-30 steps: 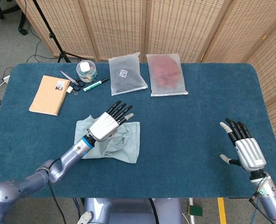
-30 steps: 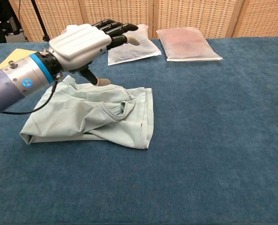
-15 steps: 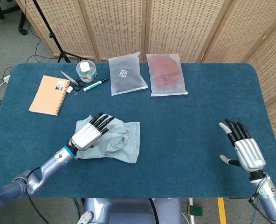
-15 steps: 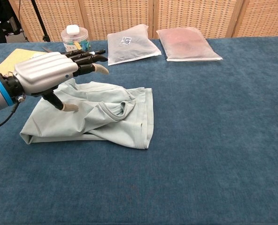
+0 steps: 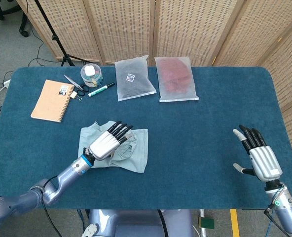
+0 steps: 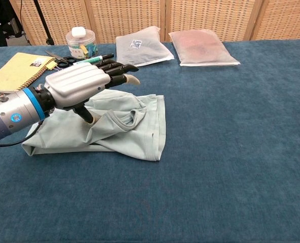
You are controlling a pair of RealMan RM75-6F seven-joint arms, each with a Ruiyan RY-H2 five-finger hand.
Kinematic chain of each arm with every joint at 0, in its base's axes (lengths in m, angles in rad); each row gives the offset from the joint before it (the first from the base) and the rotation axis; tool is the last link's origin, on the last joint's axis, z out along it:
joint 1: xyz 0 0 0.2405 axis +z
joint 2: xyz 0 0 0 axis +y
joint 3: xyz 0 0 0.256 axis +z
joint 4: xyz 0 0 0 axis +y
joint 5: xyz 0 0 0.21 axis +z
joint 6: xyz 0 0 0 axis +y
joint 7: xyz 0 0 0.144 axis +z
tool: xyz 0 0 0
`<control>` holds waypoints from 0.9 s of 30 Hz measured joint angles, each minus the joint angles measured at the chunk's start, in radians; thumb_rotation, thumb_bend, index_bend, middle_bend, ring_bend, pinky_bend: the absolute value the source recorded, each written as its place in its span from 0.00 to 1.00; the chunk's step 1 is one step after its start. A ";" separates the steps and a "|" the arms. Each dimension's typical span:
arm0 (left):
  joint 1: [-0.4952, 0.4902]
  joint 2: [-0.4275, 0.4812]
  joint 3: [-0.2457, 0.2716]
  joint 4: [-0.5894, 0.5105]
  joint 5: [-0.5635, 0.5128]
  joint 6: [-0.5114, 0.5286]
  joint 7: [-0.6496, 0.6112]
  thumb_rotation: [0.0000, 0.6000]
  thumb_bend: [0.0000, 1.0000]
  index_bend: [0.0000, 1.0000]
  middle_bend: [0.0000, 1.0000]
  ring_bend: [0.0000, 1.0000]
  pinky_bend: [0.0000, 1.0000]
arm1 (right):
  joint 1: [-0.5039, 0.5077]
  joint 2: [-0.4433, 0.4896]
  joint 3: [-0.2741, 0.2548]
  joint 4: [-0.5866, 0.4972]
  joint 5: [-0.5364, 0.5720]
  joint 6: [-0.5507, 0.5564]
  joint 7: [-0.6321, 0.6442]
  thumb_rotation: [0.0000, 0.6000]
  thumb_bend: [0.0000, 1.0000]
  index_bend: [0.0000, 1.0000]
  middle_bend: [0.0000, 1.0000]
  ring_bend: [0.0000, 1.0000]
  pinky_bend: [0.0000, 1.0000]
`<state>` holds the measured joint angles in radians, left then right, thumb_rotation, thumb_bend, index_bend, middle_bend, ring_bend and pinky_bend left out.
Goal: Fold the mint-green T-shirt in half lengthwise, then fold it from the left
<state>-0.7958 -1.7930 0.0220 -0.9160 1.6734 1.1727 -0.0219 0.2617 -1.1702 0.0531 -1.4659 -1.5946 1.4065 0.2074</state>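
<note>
The mint-green T-shirt point(image 5: 136, 150) point(image 6: 135, 126) lies bunched and folded on the blue table, left of centre. My left hand point(image 5: 106, 142) point(image 6: 81, 86) hovers flat over its middle, fingers stretched out and apart, thumb pointing down toward the cloth, holding nothing. The shirt's left part is hidden under the hand in the head view. My right hand point(image 5: 258, 155) is far off at the table's right front, fingers spread, palm empty; the chest view does not show it.
At the back stand a dark bagged garment point(image 5: 133, 78), a red bagged garment point(image 5: 175, 79), a plastic jar point(image 5: 91, 75), a green marker point(image 5: 101, 89), scissors point(image 5: 73, 84) and an orange notebook point(image 5: 52, 100). Folding screens close off the rear.
My left hand drew back toward the front left half a second ago, then shifted right again over the shirt's middle. The shirt and right hand have stayed put.
</note>
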 measured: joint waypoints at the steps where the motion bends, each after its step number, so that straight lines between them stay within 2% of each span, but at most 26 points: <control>1: -0.003 -0.007 -0.003 0.002 -0.001 -0.002 0.002 1.00 0.22 0.00 0.00 0.00 0.00 | 0.000 0.000 0.000 0.000 0.000 0.000 0.001 1.00 0.05 0.00 0.00 0.00 0.00; 8: -0.032 -0.082 -0.022 0.021 0.005 -0.010 0.025 1.00 0.22 0.00 0.00 0.00 0.00 | -0.002 0.005 0.003 -0.001 0.002 0.005 0.010 1.00 0.05 0.00 0.00 0.00 0.00; 18: -0.065 -0.159 -0.021 0.094 0.017 -0.050 0.072 1.00 0.22 0.00 0.00 0.00 0.00 | -0.003 0.011 0.004 -0.001 0.002 0.007 0.022 1.00 0.05 0.00 0.00 0.00 0.00; 27: -0.048 -0.164 -0.016 0.112 0.014 -0.025 0.096 1.00 0.21 0.00 0.00 0.00 0.00 | -0.005 0.017 0.008 0.001 0.004 0.013 0.037 1.00 0.05 0.00 0.00 0.00 0.00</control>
<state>-0.8434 -1.9573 0.0062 -0.8041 1.6877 1.1479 0.0745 0.2563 -1.1534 0.0607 -1.4644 -1.5911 1.4193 0.2443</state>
